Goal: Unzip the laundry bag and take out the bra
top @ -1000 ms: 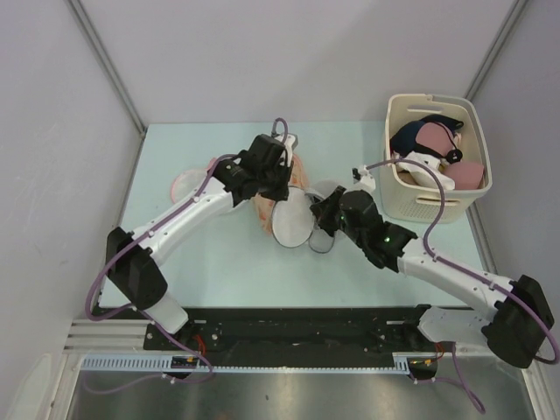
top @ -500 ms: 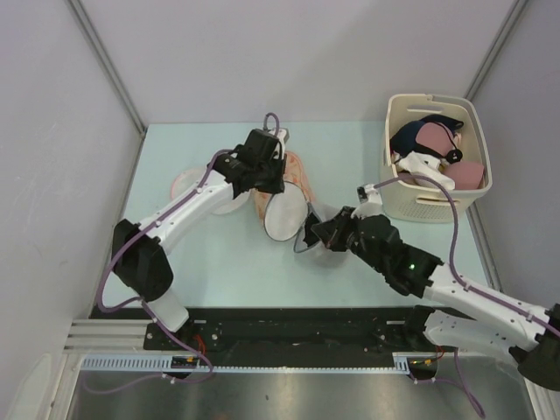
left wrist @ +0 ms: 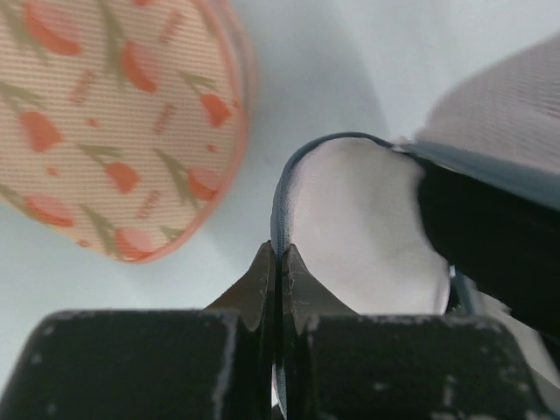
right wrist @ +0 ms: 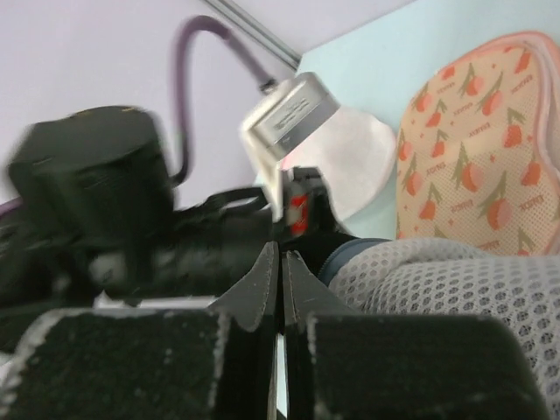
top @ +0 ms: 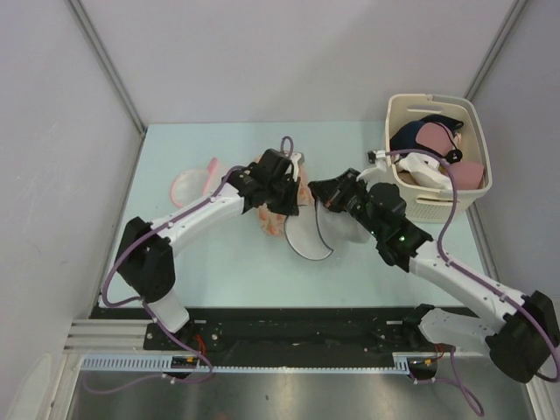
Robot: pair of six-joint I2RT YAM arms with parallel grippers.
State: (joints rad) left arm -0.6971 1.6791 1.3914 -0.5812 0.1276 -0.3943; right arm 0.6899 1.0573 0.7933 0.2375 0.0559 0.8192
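Observation:
The laundry bag (top: 308,238), a round grey mesh pouch with a blue-grey rim and white inside, hangs between my two grippers at the table's middle. My left gripper (top: 289,199) is shut on its rim (left wrist: 289,175); the jaws (left wrist: 280,254) pinch the thin edge. My right gripper (top: 325,199) is shut right beside the bag's mesh (right wrist: 455,289), its jaws (right wrist: 281,254) closed tight, apparently on the bag's other edge. A flat cloth piece, peach with a carrot print (top: 273,220), lies on the table under the left gripper. It shows in the left wrist view (left wrist: 114,122) and the right wrist view (right wrist: 477,149).
A cream basket (top: 429,208) with dark and pink clothes stands at the back right, close behind the right arm. A pink round cup with a strap (top: 186,185) lies at the left of the table. Grey walls close in on both sides.
My right gripper has moved up and back from the near middle towards the left gripper. My left gripper has shifted right and nearer. The bag has come up between them and spread open.

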